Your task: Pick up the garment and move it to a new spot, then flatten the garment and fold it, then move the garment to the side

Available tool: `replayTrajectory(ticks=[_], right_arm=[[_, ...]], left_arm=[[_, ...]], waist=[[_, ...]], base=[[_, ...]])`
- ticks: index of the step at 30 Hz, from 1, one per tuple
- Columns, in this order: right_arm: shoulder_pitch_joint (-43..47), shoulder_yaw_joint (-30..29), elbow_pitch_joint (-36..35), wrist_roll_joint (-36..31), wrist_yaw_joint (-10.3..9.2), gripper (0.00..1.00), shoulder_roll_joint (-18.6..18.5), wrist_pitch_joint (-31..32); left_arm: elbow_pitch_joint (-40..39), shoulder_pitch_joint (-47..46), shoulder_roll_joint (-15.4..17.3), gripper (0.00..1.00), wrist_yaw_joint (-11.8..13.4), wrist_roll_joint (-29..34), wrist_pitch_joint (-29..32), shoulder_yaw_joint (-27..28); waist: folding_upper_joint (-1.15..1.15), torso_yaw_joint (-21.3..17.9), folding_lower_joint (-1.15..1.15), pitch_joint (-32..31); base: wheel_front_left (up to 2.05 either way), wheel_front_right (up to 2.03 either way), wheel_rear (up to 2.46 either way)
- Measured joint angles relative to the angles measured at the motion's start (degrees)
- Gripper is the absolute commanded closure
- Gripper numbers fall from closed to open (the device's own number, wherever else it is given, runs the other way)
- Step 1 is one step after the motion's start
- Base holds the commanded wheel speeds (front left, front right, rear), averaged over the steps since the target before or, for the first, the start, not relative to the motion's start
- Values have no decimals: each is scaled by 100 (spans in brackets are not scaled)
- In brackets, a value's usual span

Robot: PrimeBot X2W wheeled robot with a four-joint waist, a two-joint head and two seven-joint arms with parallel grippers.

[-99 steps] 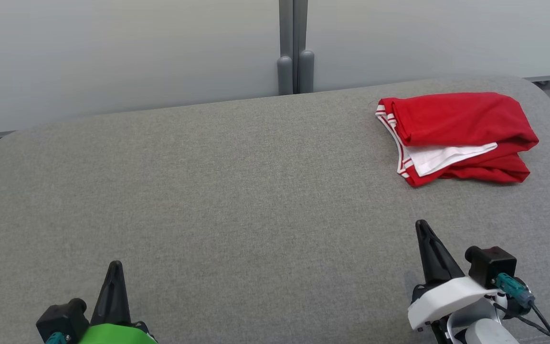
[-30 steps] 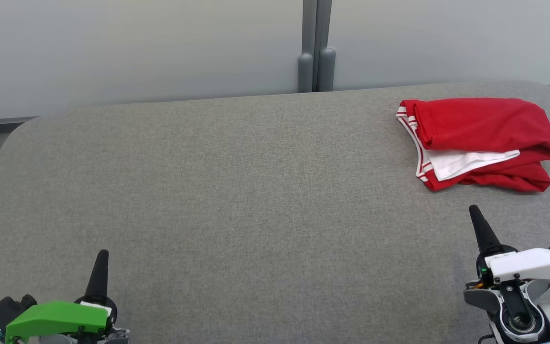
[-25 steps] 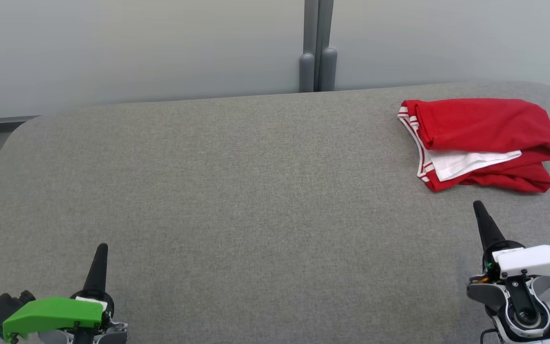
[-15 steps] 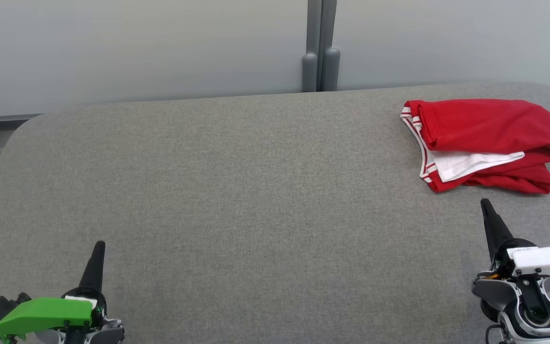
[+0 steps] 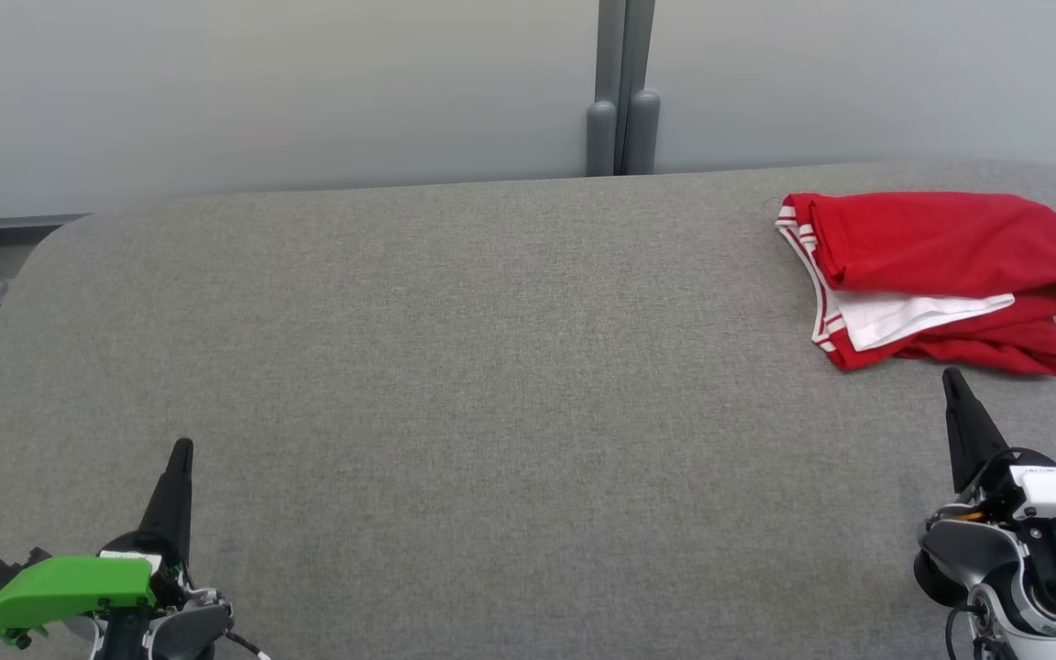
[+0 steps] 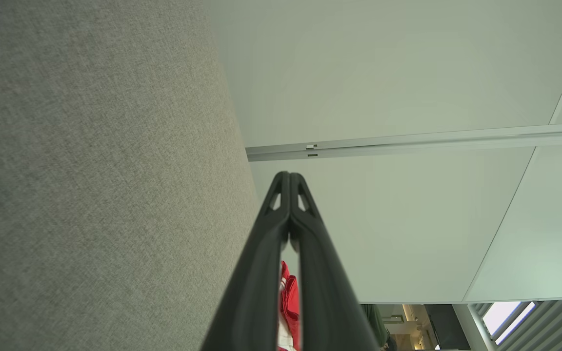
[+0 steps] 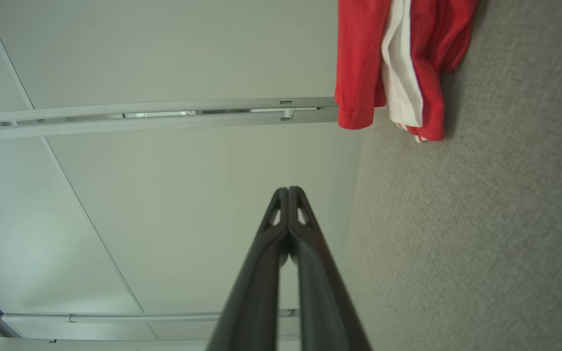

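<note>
Office-like room, pale partition panels (image 5: 262,92)

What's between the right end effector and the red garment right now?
Nothing: in the head view, a short bare stretch of grey table separates the shut right end effector from the red garment.

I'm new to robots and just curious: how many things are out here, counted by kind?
Red garment: 1
Claws: 2, the left claw and the right claw, both shut
Grey table: 1
Total: 4
</note>
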Motion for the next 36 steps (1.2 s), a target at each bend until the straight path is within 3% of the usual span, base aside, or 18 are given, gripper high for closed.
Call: replayTrajectory(ticks=[36], right_arm=[[-76, -33, 105, 0, 49, 100, 18, 24]], left_arm=[[82, -5, 0, 100, -19, 0, 0, 12]], waist=[[0, -1, 0, -4]], base=[[0, 0, 0]])
